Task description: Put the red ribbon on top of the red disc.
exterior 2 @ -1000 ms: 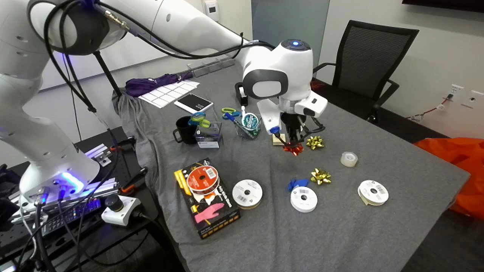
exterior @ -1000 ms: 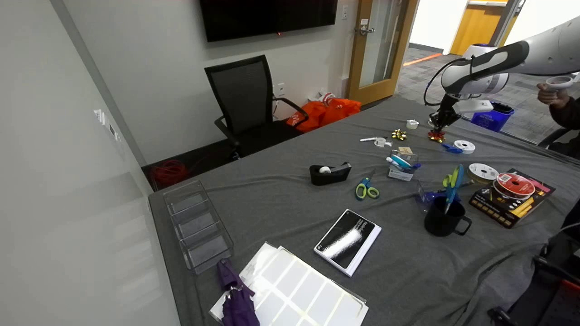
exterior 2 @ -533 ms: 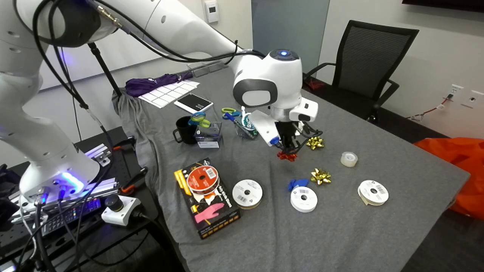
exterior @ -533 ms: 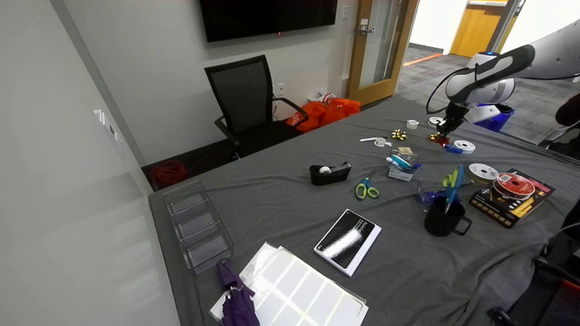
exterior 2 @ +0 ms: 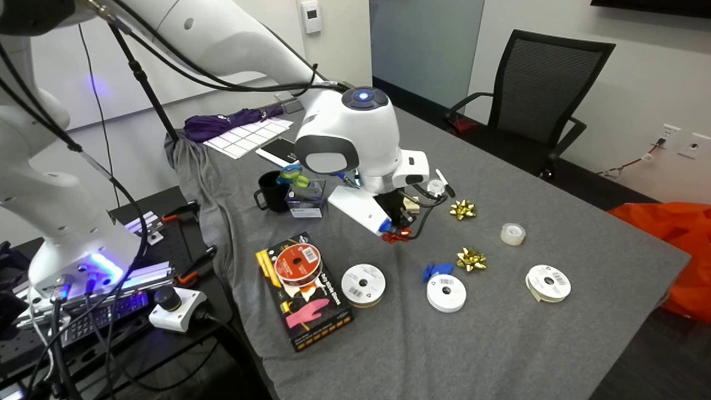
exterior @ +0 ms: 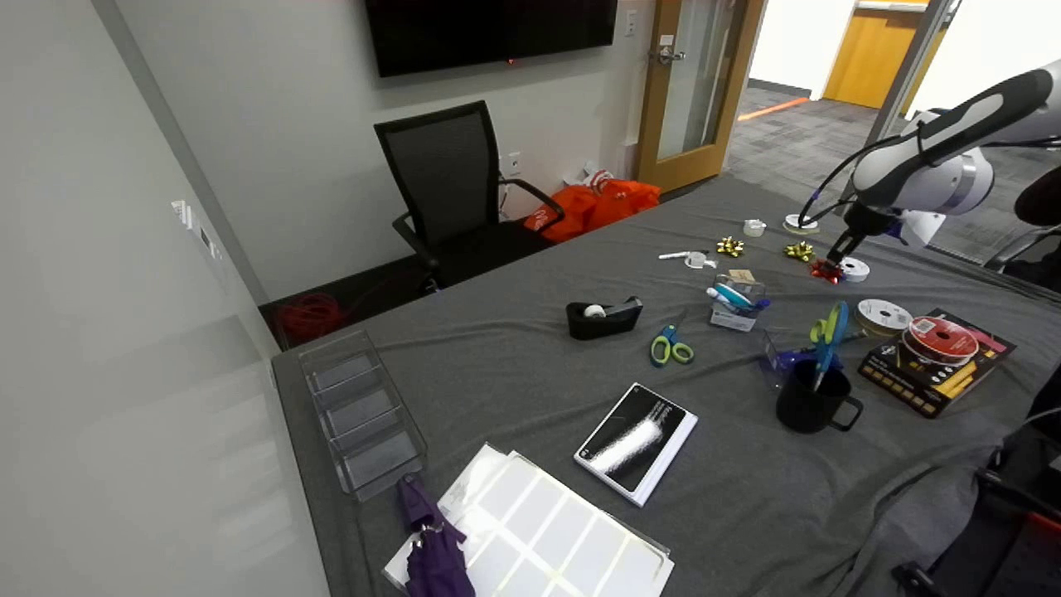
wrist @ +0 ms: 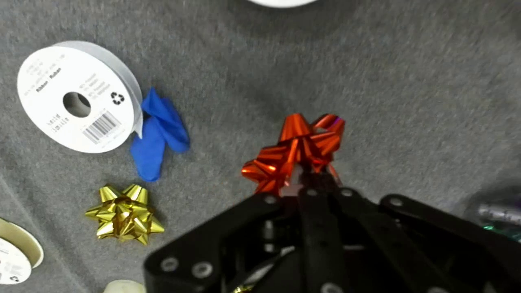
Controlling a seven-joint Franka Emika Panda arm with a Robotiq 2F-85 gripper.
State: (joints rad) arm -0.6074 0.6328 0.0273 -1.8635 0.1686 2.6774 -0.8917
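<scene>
The red ribbon is a shiny red bow, seen in both exterior views (exterior: 824, 272) (exterior 2: 392, 238) and in the wrist view (wrist: 301, 146). My gripper (exterior: 834, 259) (exterior 2: 404, 223) (wrist: 311, 179) is shut on it and holds it above the grey tablecloth. The fingertips are partly hidden behind the linkage and bow. The red disc (exterior: 943, 338) (exterior 2: 286, 264) is a red-topped round spool with a white label and dark centre hole. It lies flat on a black box, apart from the gripper, and is out of the wrist view.
The black glove box (exterior 2: 322, 328) bears the red disc. A white-topped spool (exterior 2: 373, 278) lies beside it. Another white spool (exterior 2: 446, 300), a blue balloon (wrist: 158, 138) and gold bows (exterior 2: 471, 259) lie nearby. A black mug (exterior 2: 273, 194) with scissors stands near the box.
My gripper has carried the red bow across the table, away from the gold bows and nearer the red disc: rightward in an exterior view, leftward in an exterior view. The disc has not moved.
</scene>
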